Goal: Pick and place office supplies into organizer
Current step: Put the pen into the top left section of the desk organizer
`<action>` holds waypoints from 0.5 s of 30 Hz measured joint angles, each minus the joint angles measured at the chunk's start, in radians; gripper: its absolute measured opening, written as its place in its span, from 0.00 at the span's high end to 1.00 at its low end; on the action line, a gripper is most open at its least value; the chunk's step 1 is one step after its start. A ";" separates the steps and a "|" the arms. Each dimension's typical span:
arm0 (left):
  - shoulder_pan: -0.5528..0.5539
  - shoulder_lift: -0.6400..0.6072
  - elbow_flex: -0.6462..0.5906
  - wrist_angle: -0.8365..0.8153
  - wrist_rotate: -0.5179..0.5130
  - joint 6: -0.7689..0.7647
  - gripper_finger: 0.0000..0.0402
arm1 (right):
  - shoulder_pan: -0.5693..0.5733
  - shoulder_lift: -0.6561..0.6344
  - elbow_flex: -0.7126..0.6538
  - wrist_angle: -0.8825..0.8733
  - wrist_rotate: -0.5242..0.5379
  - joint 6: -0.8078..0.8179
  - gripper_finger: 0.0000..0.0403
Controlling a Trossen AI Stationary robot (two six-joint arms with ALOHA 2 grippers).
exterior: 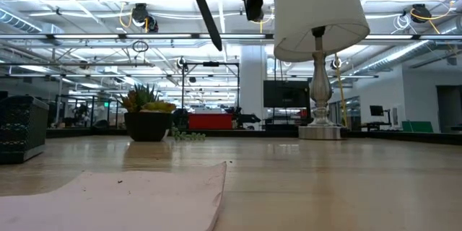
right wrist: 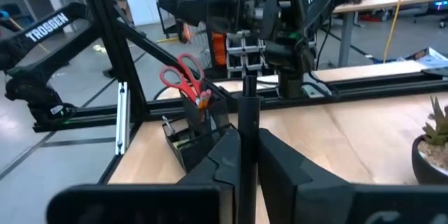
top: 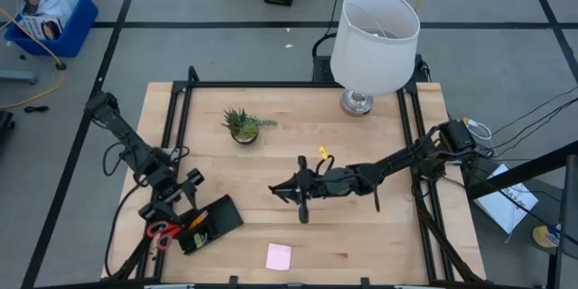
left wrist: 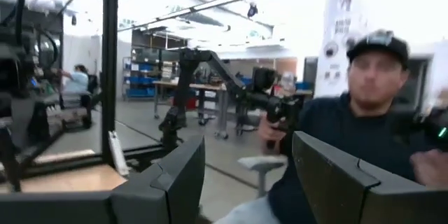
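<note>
Two arms in high view. Left gripper (top: 181,194) sits by table's left-front corner, well above the organizer (top: 213,223), fingers spread, nothing between them. Organizer lies tilted, red-handled scissors (top: 161,231) at its left end. Right gripper (top: 287,190) is mid-table, fingers pressed onto a thin black pen (top: 302,200). Pink sticky-note pad (top: 278,256) lies near front edge, apart from both. Potted plant (top: 242,125) and lamp (top: 372,43) stand toward the back.

Low view: pad (exterior: 144,198) close in foreground, plant (exterior: 147,114) left, lamp (exterior: 317,43) right; pen (exterior: 208,14) hangs slanted up top.

Left wrist view: own fingers (left wrist: 175,182) apart w/ a gap; a person in a dark top beyond.

Right wrist view: fingers (right wrist: 280,161) pinch the pen (right wrist: 248,133) upright; organizer (right wrist: 196,136) w/ scissors (right wrist: 183,77) stands ahead, left gripper (right wrist: 245,14) over it.
</note>
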 joint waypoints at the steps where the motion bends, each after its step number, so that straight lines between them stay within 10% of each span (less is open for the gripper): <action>1: 0.000 0.001 0.000 0.012 0.000 -0.036 0.46 | 0.000 0.000 0.000 0.005 0.000 0.000 0.93; 15: 0.001 0.004 0.000 0.069 -0.363 -0.041 0.46 | 0.020 0.000 0.000 0.021 -0.002 -0.027 0.93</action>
